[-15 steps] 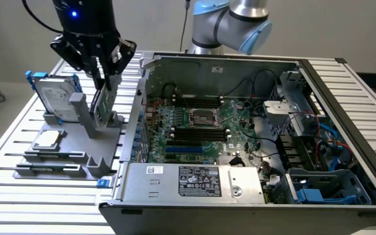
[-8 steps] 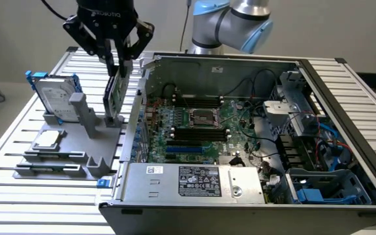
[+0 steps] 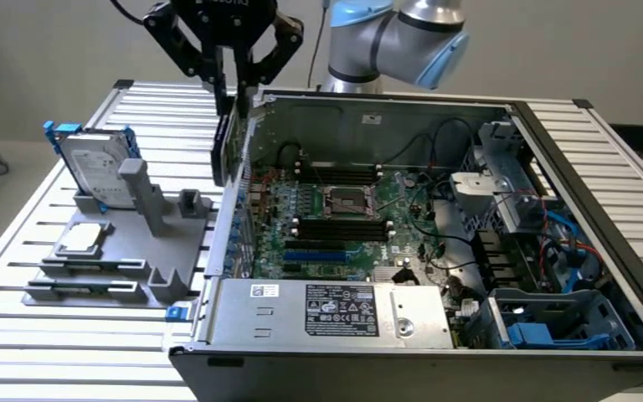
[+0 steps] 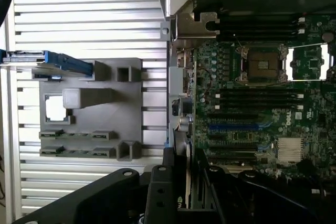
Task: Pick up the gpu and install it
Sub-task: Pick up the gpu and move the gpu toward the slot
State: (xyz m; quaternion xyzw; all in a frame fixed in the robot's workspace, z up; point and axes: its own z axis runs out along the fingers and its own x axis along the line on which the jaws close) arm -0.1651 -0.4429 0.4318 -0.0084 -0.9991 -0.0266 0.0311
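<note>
1. The hand (image 3: 235,99) hung over the far part of the counter (image 3: 31,335), its two black fingers closed on the top edge of the gpu (image 3: 225,151).
2. The gpu hung upright and nearly edge-on from the fingers, a dark, slim card raised off the counter.
3. It sat right at the side wall of the open computer case (image 3: 589,167) on the exterior view's left, near that wall's far end. We could not tell whether its lower edge touched the wall.
4. In the wrist view the card showed as a thin pale edge between the fingers, with the case wall just beside it.
5. The case lay on its side across the middle of the counter and towards its edge on the exterior view's right. Its motherboard (image 3: 344,226) faced up and a grey power supply (image 3: 333,310) filled its near end.
6. A blue slot (image 3: 311,251) lay on the motherboard, well apart from the gpu.
7. A grey holder (image 3: 131,251) stood on the counter between the case and the counter's edge on the exterior view's left.
8. On the holder, a silver hard drive (image 3: 93,167) in a blue frame stood upright at the far end, and a small square CPU chip (image 3: 81,241) lay flat nearer us.
</note>
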